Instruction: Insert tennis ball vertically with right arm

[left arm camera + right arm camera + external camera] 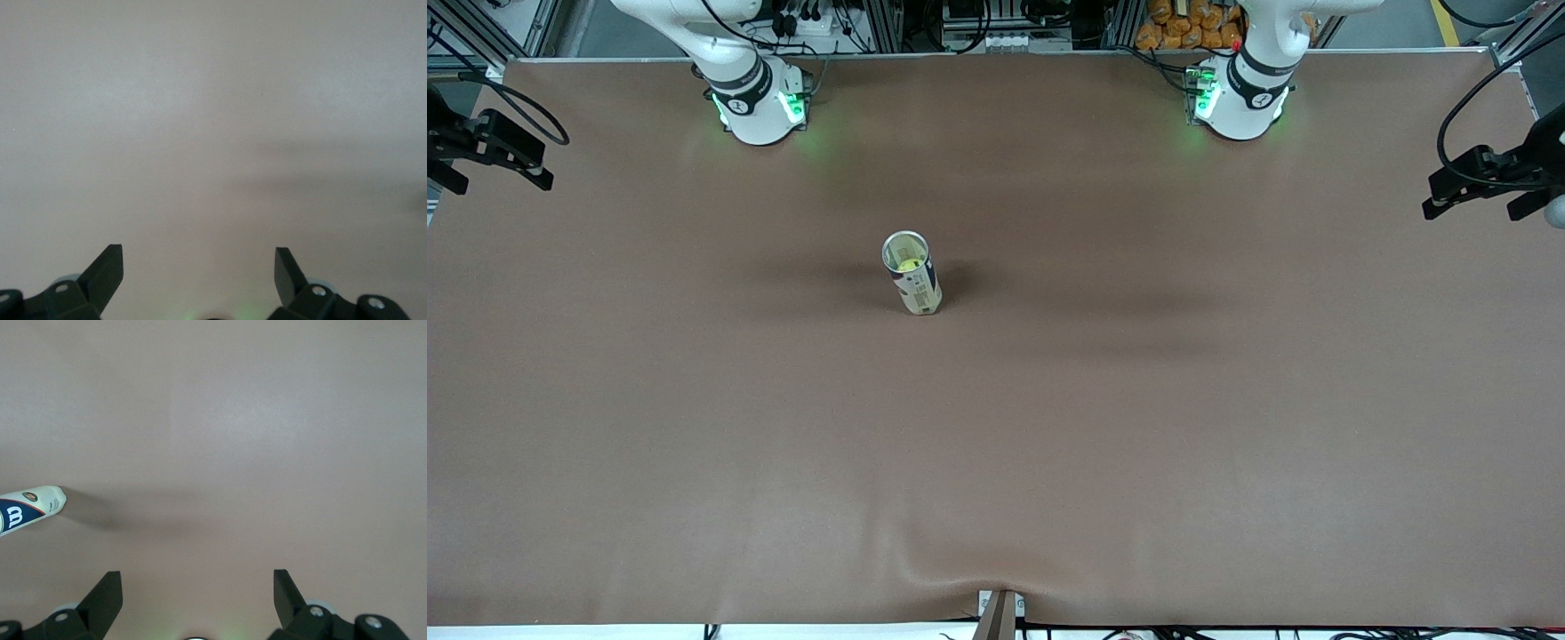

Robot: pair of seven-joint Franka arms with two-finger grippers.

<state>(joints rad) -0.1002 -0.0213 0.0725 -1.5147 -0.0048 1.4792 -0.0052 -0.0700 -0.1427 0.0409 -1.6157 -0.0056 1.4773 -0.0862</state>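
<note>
An opaque can point(914, 283) with a white and blue label stands upright near the middle of the brown table. A yellow-green tennis ball point(908, 264) lies inside it, seen through the open top. The can's lower part also shows at the edge of the right wrist view point(30, 507). My right gripper point(197, 577) is open and empty, high over bare table, apart from the can. My left gripper point(199, 251) is open and empty over bare table. Both hands show in the front view.
The arm bases point(758, 102) point(1240, 98) stand along the table's edge farthest from the front camera. My black grippers hang at the right arm's end point(489, 147) and the left arm's end point(1489, 178) of the table.
</note>
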